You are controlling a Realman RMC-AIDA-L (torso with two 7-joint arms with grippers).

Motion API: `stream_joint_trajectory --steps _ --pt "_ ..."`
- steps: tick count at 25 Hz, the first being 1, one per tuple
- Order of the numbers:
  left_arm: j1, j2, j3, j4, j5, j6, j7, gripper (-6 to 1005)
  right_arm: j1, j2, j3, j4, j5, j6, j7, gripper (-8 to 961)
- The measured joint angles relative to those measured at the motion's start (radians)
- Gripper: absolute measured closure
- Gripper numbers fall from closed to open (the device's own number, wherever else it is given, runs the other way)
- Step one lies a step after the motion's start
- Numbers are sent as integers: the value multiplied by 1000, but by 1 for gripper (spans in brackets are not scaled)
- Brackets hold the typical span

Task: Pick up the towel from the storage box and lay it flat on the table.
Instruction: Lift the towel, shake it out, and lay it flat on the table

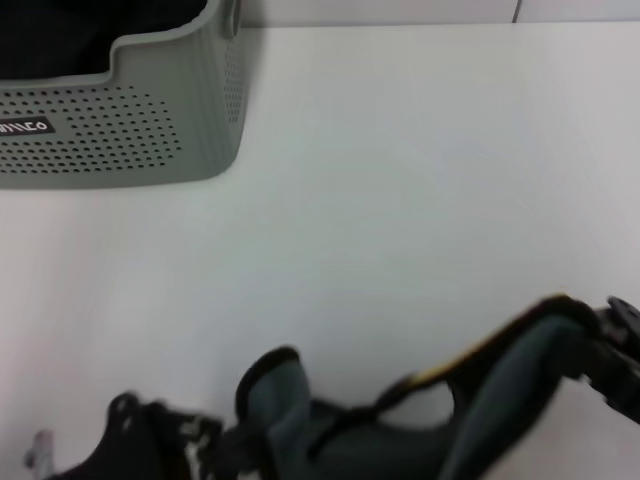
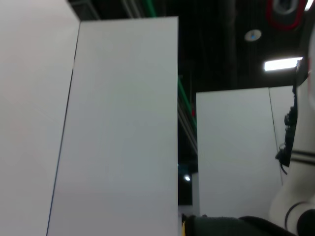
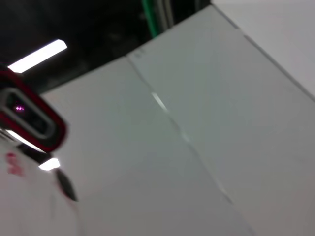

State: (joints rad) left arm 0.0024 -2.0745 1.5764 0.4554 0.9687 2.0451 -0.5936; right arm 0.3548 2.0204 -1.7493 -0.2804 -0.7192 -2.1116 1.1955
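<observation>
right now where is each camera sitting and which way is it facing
Head view: on the robot's head, looking down at the table, the storage box and the towel hanging between the left hand and right hand.
Left wrist view: on the left wrist, tilted up at wall panels and ceiling lights; a white robot arm shows.
Right wrist view: on the right wrist, facing up at panels and a light.
Shared: both wrist views show panels.
</observation>
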Motion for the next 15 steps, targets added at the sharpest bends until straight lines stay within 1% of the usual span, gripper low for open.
stream_joint_trajectory --steps 3,4,6,8,10,11,12,13,14,15 --pt "102 28 97 115 -76 0 12 992 0 -3 -5 8 0 -36 0 946" --pt "117 32 108 133 -82 0 13 992 0 -3 -5 12 -1 -37 0 946" --pt "135 36 122 144 -88 -2 12 992 0 1 -7 30 -1 -32 0 946" --pt "117 31 109 91 -91 -5 14 992 6 4 -5 69 2 -9 0 946" --pt "56 16 60 -30 -99 -10 17 992 10 5 4 107 13 43 11 946" --pt "56 16 60 -30 -99 -10 17 992 11 6 10 121 21 75 18 946" --pt "10 8 27 -114 -103 -12 22 992 10 6 14 127 30 107 23 946" --pt "-83 -5 -23 -257 -105 -14 43 992 8 8 17 130 41 148 28 946" --pt "-107 -7 -33 -292 -106 -15 50 992 4 9 18 129 52 179 29 946" --pt "-157 -11 -46 -358 -105 -22 69 992 -1 9 19 127 67 205 30 946"
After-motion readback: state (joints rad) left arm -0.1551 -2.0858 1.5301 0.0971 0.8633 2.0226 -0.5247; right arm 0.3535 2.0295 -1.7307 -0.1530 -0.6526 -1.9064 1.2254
